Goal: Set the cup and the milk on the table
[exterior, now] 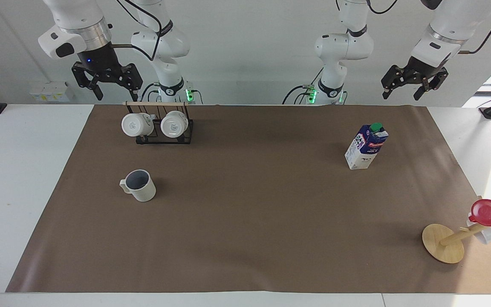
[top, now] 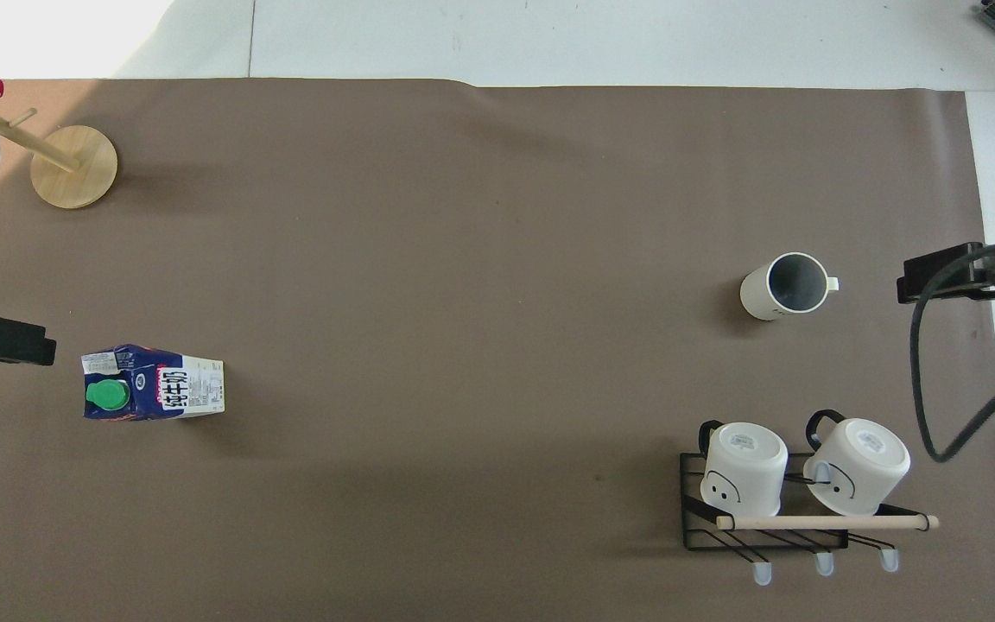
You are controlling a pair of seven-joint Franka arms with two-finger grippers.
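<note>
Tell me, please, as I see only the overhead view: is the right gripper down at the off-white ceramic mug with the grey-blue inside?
Observer: No. The right gripper hangs high above the white table, at the right arm's end, well clear of the off-white ceramic mug. Its jaws are open and empty.
Operator: And the left gripper?
Observer: The left gripper is raised too, at the left arm's end, with its jaws open and holding nothing.
Operator: Does the tall white and dark-blue milk carton stand straight?
Observer: Yes. The milk carton stands upright on the brown paper sheet, green cap on top, and nothing touches it.
</note>
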